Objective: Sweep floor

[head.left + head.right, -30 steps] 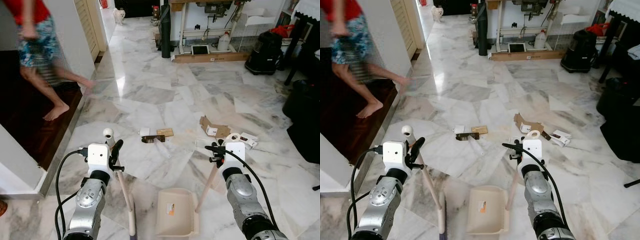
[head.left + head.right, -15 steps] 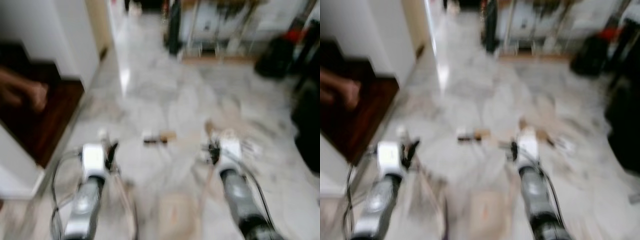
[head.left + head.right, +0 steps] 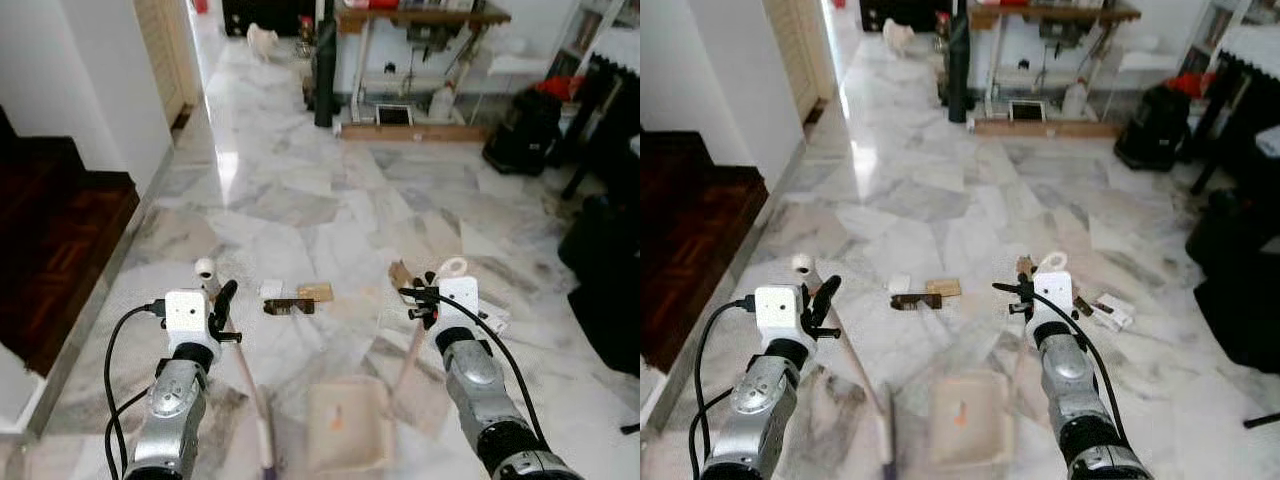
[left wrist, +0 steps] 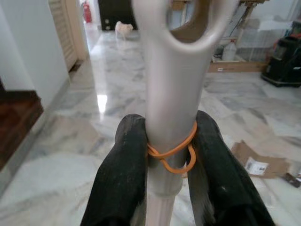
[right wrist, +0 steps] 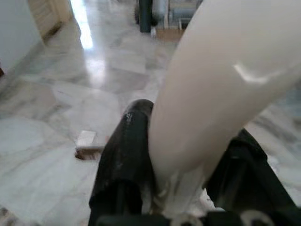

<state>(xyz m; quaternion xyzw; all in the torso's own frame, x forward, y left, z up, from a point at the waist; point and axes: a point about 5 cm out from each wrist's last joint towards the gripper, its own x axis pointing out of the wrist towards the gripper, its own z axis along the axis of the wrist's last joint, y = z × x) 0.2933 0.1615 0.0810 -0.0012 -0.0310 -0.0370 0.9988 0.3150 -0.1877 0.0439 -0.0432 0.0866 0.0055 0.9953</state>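
- Nearest the robot, the left gripper [image 4: 167,155] is clamped on the broom handle [image 4: 176,84]; the wrist view shows an orange rubber band [image 4: 171,153] there.
- Opposite, the right gripper [image 5: 181,155] grips the dustpan handle [image 5: 221,89]; the dustpan [image 3: 345,425] rests on the marble floor [image 3: 300,190].
- Just beyond lie cardboard scraps [image 3: 295,297].

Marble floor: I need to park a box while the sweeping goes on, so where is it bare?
Bare marble runs between the white wall and the wooden plank. Crowded: scraps and torn cardboard ahead of the dustpan.
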